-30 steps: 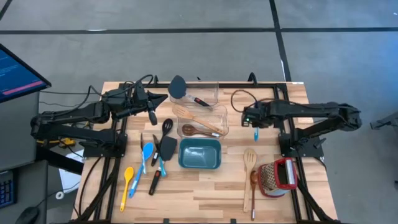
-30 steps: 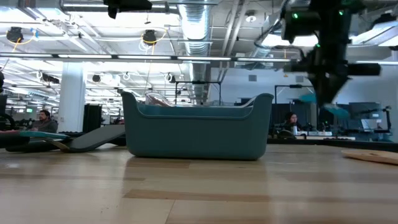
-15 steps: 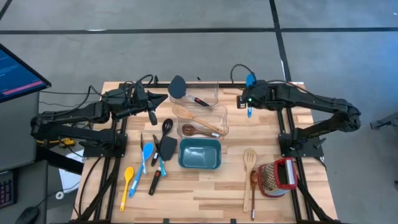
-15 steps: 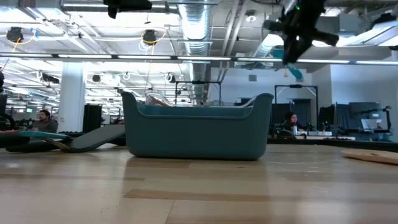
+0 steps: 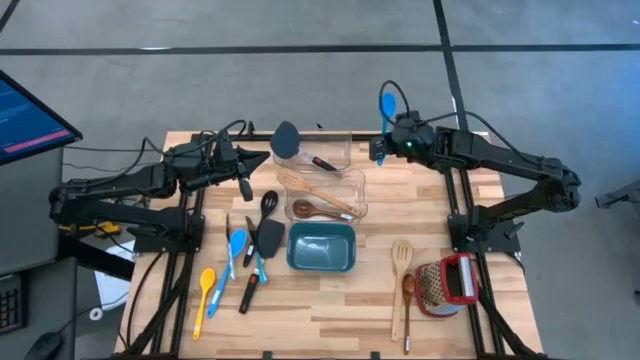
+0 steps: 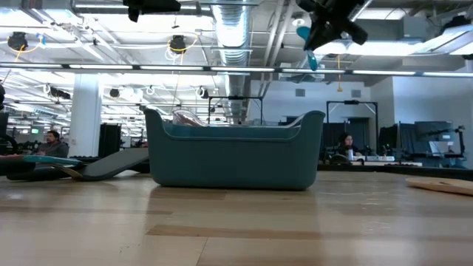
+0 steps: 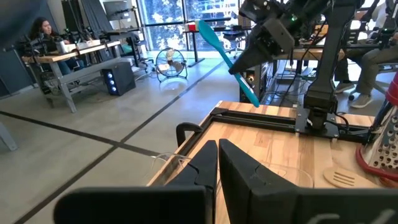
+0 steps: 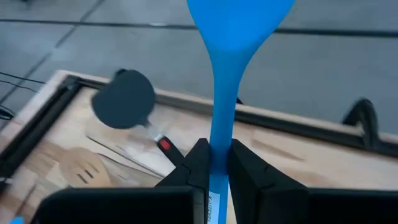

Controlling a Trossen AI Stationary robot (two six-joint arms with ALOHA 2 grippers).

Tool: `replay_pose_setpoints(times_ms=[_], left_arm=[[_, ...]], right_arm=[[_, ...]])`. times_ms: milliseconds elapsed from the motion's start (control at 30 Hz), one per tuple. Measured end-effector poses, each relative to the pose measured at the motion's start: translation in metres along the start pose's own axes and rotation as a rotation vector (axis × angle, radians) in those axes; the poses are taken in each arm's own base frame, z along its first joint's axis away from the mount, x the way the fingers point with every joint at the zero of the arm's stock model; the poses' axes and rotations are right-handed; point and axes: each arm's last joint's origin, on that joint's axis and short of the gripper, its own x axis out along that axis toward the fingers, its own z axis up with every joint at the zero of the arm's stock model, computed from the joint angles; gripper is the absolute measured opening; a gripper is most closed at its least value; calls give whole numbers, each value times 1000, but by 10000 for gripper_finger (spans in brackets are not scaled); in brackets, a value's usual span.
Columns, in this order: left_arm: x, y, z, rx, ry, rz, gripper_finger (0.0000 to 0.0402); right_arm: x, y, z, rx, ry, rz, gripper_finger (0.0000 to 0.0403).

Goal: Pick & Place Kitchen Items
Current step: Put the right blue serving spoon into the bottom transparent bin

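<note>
right gripper (image 5: 385, 148) is clamped on the handle of a blue spoon (image 5: 387, 103), carrying it in the air near the far edge of the table (image 5: 330, 310), just beside the clear bin (image 5: 345, 170). transport step in hand, i'd say; next it needs lining up over the bin, lowering, then letting go. left gripper (image 5: 246, 190) waits closed and empty on its own side.

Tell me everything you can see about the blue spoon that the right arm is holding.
The blue spoon is one smooth piece, plastic or silicone by its look, with a rounded bowl and a slim handle. The right gripper is shut on its handle, the dark fingers pressing it from both sides. It is held in the air, bowl pointing away from the wrist, over the table's far edge, beside the clear container. Nothing else touches it.
</note>
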Motion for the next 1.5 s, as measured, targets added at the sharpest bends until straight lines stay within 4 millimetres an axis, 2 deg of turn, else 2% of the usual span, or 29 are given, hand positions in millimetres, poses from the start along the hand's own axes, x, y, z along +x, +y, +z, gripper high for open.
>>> replay_pose_setpoints(times_ms=[267, 500, 633, 833, 1000, 1200, 1500], left_arm=[[0, 0, 0, -2, -5, 0, 4], [0, 0, 1, -3, -9, 0, 4], [0, 0, 1, -3, -11, 0, 4], [0, 0, 1, -3, -15, -1, 4], [0, 0, 2, -2, -16, 0, 4], [0, 0, 2, -2, -16, -4, 4], [0, 0, 2, -2, -17, -3, 4]], right_arm=[[5, 16, 5, -46, -39, 132, 27], [40, 46, -6, -116, 9, 298, 27], [61, 58, -16, -186, 84, 303, 27], [74, 75, -17, -364, 190, 261, 27], [83, 94, -18, -463, 261, 309, 27], [95, 113, -34, -621, 346, 355, 26], [125, 111, -67, -826, 535, 366, 26]])
